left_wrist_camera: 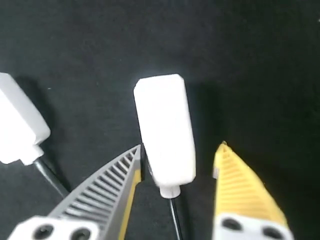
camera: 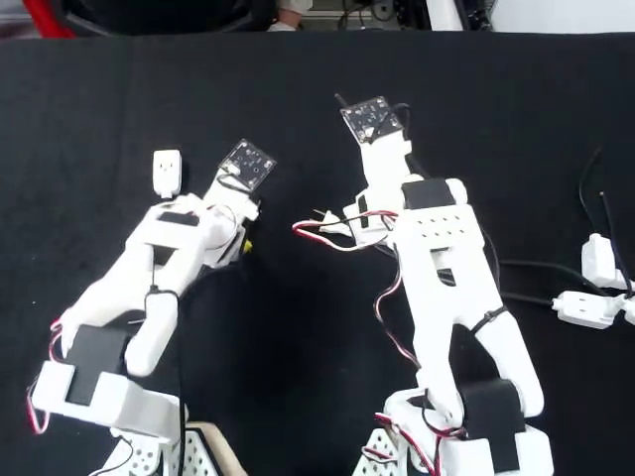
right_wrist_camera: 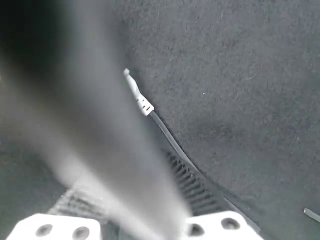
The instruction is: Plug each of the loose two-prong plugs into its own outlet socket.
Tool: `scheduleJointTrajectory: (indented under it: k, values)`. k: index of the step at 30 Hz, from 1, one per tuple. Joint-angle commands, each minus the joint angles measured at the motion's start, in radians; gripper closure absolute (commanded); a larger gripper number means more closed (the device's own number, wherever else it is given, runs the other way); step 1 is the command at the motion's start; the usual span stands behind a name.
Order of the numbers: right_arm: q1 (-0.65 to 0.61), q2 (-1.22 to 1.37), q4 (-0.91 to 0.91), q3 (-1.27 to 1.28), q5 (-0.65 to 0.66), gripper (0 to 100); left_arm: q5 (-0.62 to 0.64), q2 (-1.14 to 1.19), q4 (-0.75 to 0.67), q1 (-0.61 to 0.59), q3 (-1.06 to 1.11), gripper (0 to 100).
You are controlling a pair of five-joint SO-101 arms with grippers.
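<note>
Black cloth worktop (camera: 298, 337), lit evenly. Left gripper (left_wrist_camera: 180, 147) has its fingers spread either side of a white corded block (left_wrist_camera: 165, 127), not clamped; plug or socket, cannot tell. A two-prong plug (camera: 322, 219) lies centre-worktop. Judged light, rigid, smooth plastic, with cord drag. Grip the flat sides mid-body, clear of the prongs.

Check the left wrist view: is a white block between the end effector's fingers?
Yes, the white block lies between the left end effector's fingers.
</note>
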Motion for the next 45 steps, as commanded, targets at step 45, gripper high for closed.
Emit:
scheduleJointTrajectory:
  k: [45]
  values:
    - [0.009, 0.007, 0.035, -0.064, 0.046, 98.7, -0.184, -0.574, 0.137, 0.007, 0.377, 78]
